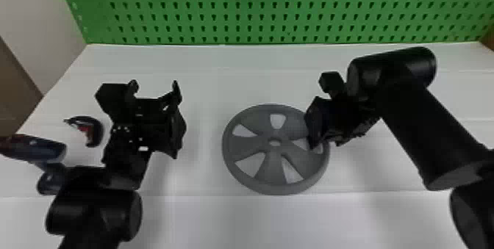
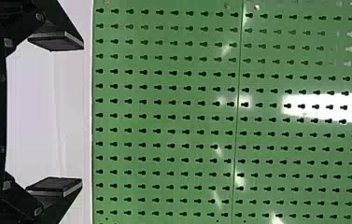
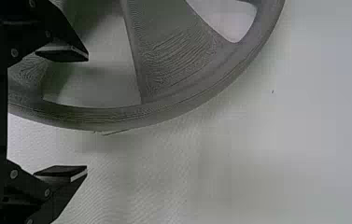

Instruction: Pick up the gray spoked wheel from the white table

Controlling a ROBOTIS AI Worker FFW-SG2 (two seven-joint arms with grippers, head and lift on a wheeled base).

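Observation:
The gray spoked wheel (image 1: 248,142) lies flat on the white table (image 1: 206,83). My right gripper (image 1: 316,145) is over the wheel's right edge in the head view. Seen from the right wrist, the rim of the wheel (image 3: 164,113) lies between the spread fingers of my right gripper (image 3: 87,113), which holds nothing. My left gripper (image 1: 156,88) is left of the wheel, apart from it. In the left wrist view, my left gripper (image 2: 83,114) stands open with nothing between its fingers.
A green perforated board (image 1: 257,9) rises behind the table. On the left, beside the left arm, are a dark blue power tool (image 1: 40,149) and a small dark object with a red part (image 1: 96,131).

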